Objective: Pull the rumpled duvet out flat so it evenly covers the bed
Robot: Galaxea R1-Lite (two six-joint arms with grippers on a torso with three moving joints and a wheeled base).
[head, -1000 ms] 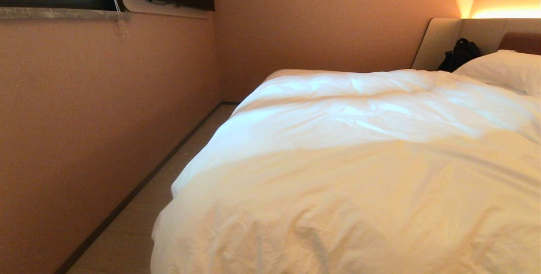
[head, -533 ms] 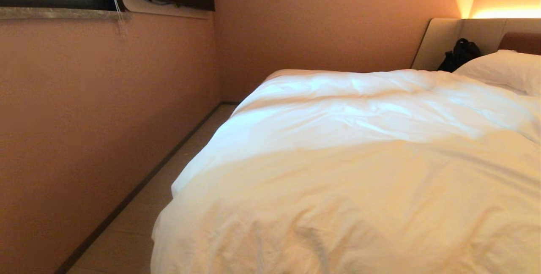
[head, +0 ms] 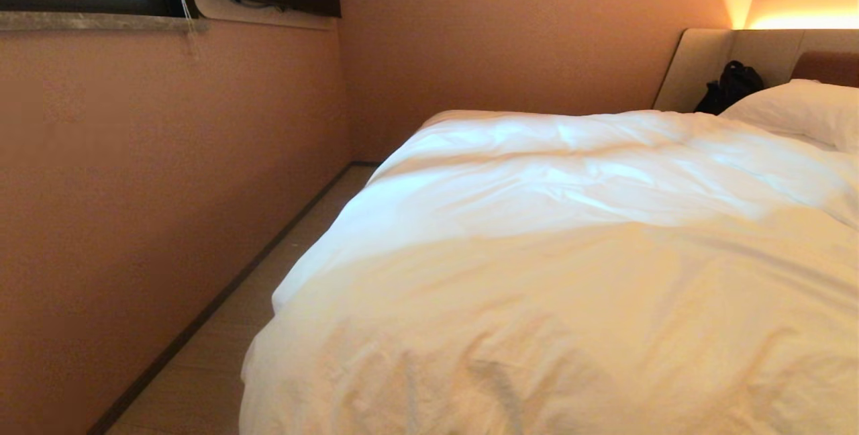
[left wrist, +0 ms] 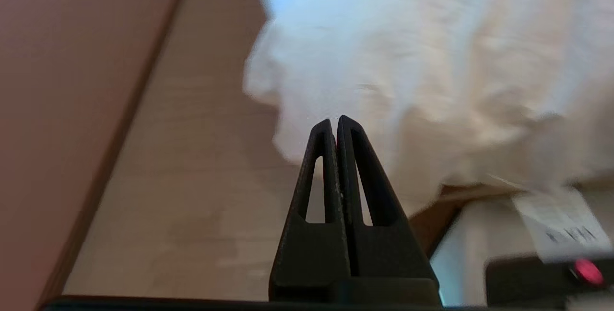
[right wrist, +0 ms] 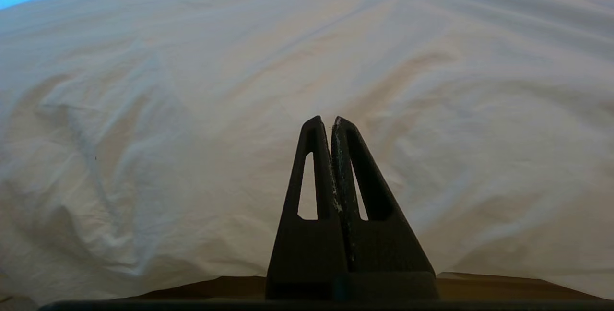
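Nothing had shifted on the duvet (head: 570, 254) (rumpled as before); left gripper (left wrist: 336, 121) and right gripper (right wrist: 325, 121) were pressed closed, empty, so pulling remained undone.

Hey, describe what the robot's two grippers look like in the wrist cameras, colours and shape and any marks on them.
Both are matte black. The left gripper has two tapering fingers, each with a long slot cut through it, rising from a blocky black base; a hint of red shows between its tips. The right gripper has the same slotted, wedge-like build, but whitish scuffs speckle its inner edges. No cables show.
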